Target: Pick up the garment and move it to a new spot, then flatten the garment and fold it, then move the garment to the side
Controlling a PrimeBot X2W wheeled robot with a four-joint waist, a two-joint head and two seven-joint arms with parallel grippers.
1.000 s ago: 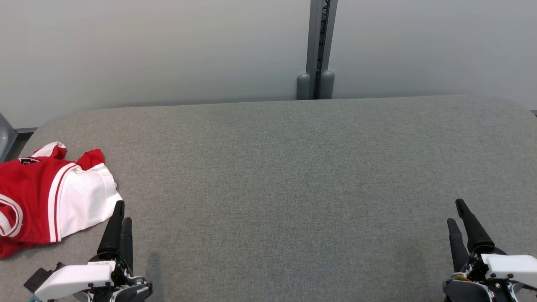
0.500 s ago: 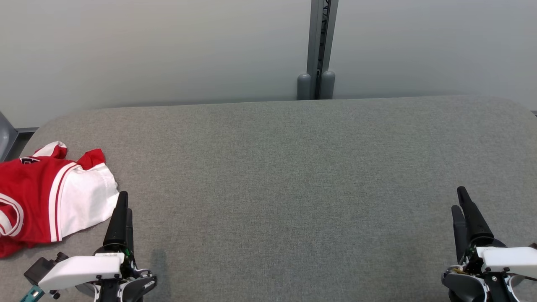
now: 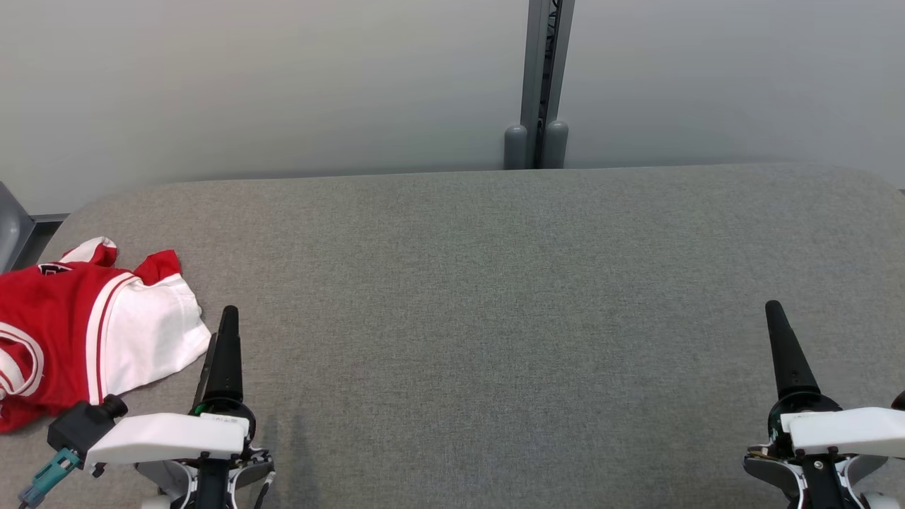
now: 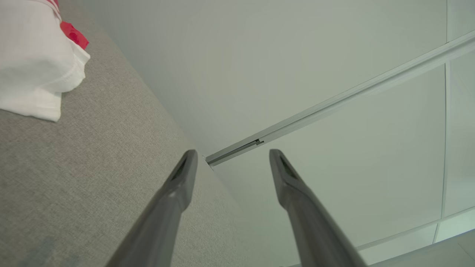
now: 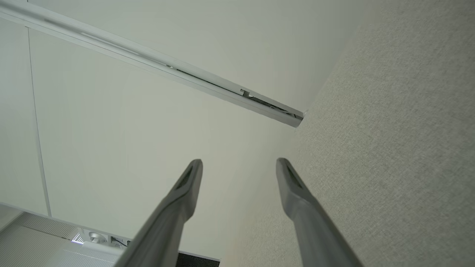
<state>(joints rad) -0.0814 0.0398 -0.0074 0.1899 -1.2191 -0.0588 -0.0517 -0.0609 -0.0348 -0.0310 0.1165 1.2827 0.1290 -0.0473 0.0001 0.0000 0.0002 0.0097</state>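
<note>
Although the left edge of the head view cuts off the garment (image 3: 85, 332), its visible part lies crumpled at the left end of the tabletop (image 3: 495, 283). What shows stretches roughly side to side. A red body with white stripes lies toward the cut-off side, and a plain white end points to the robot's right, toward the middle of the tabletop. With so much out of frame, its true long axis and its full shape cannot be told. A dark mark near its far edge is too small to read.

The left pincer (image 3: 223, 325) hovers just beside the white end, not clearly touching it. In the head view one finger largely hides the other, but the left wrist view shows the fingers (image 4: 178, 193) spread wide with nothing between them, and the white cloth lies off to that view's upper left. The right pincer (image 3: 775, 311) hangs well apart from the garment, over the bare right end of the tabletop. It too is spread and empty in its own wrist view. Behind the tabletop stand a pale wall (image 3: 283, 85) and a grey post (image 3: 544, 78).
</note>
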